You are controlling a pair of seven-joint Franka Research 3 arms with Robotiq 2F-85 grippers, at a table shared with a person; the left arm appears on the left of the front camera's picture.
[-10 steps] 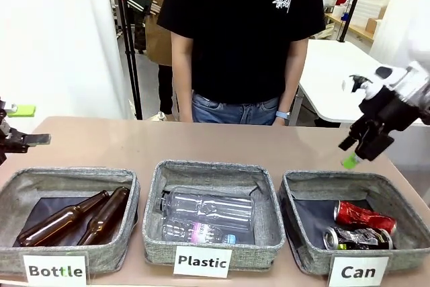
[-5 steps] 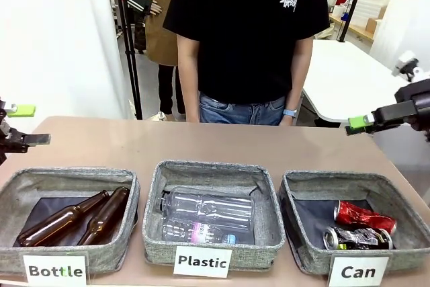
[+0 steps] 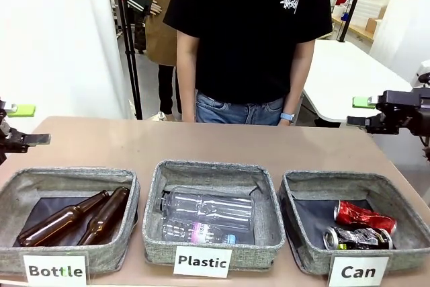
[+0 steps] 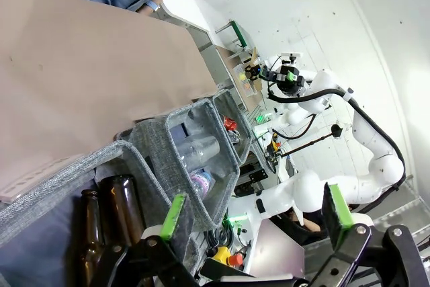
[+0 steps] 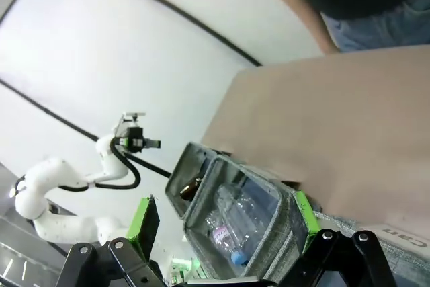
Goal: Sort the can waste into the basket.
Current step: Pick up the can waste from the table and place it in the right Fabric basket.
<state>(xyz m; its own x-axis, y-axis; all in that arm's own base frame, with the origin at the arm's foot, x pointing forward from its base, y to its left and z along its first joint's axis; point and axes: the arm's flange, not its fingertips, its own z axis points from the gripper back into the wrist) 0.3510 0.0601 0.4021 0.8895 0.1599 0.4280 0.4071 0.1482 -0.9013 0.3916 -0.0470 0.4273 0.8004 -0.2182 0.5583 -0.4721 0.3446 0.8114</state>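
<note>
Both cans in the basket; my claws empty.

Right claw (image 3: pixel 361 111) hangs spread wide above the desk's (image 3: pixel 201 142) right edge, gripping nothing. Left claw (image 4: pixel 252 213) likewise gapes wide and empty at the left edge. Red can (image 3: pixel 363 216) and black-and-silver can (image 3: pixel 355 237) lie touching inside the "Can" basket (image 3: pixel 304 250).

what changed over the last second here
The right gripper rose from just above the Can basket and swung out toward the table's right edge, turning from pointing down to level; it is open and empty. The person shifted slightly. The left gripper, the red can, the black-and-silver can and the other baskets stayed put.
</note>
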